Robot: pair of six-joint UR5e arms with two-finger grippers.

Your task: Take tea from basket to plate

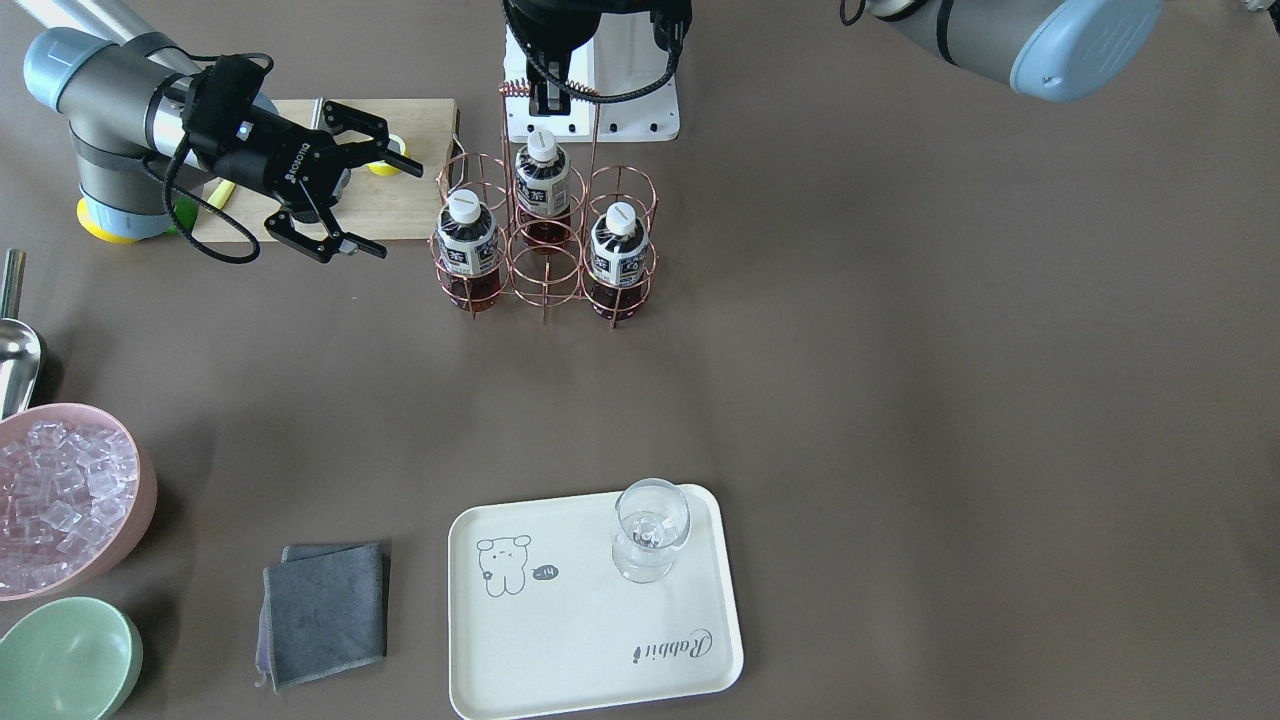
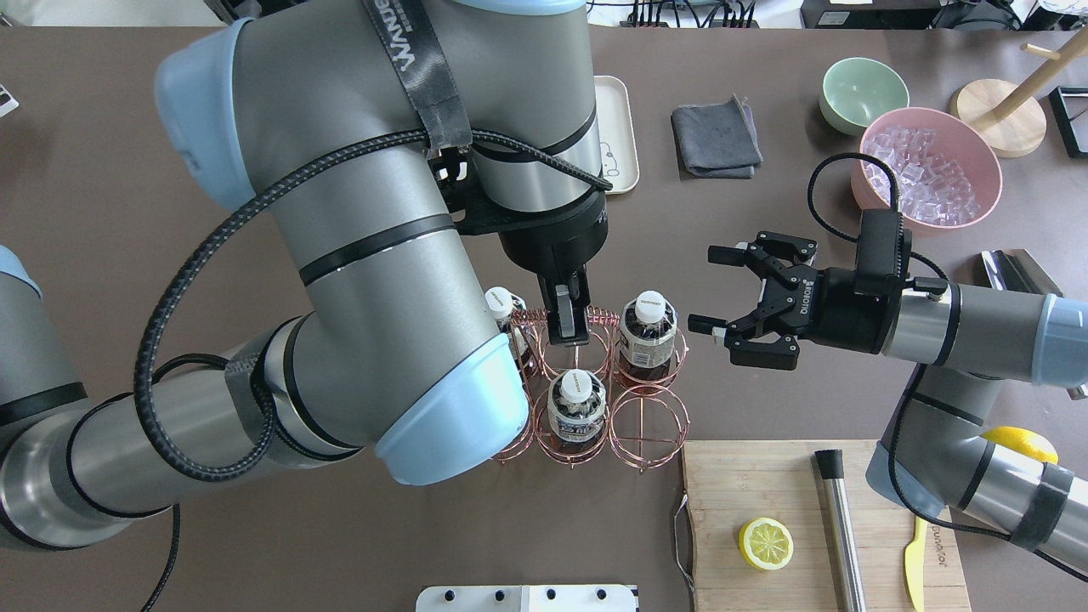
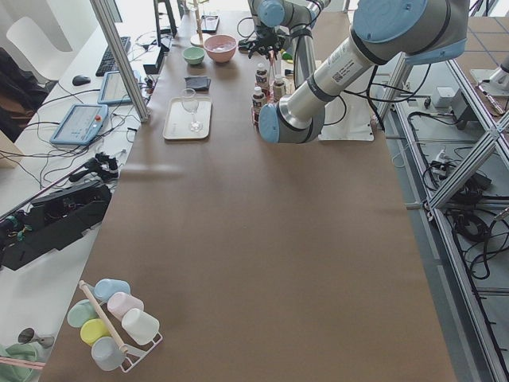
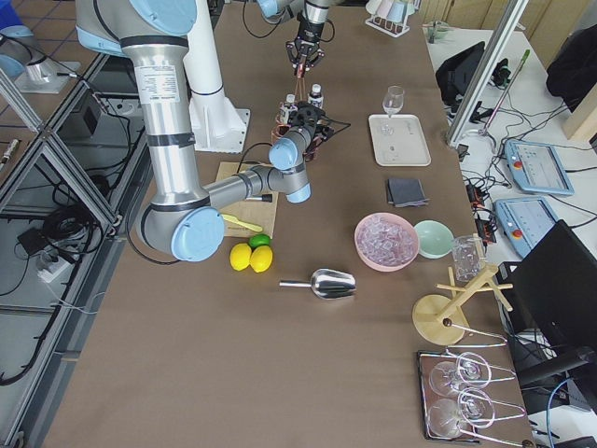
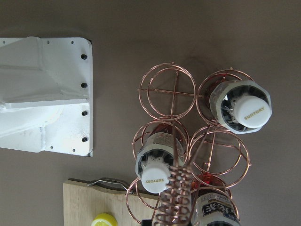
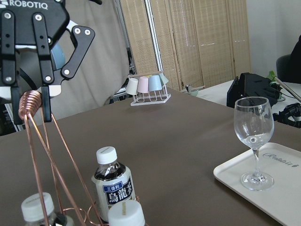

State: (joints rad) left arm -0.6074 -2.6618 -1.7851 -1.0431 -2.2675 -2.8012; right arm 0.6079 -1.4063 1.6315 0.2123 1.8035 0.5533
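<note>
Now three teas half-fill the basket; left tool clamps its handle, right tool gapes.

The tea bottles hold dark red-brown liquid under white caps, and their labels are white and dark blue. The basket is rose-gold copper wire. The plate is cream-white, with a dark-outlined bear and dark "Rabbit" script. The cloth is dark grey, the far bowl mint green, the lemon half yellow, the board pale grained wood, and the table dull brown.
</note>
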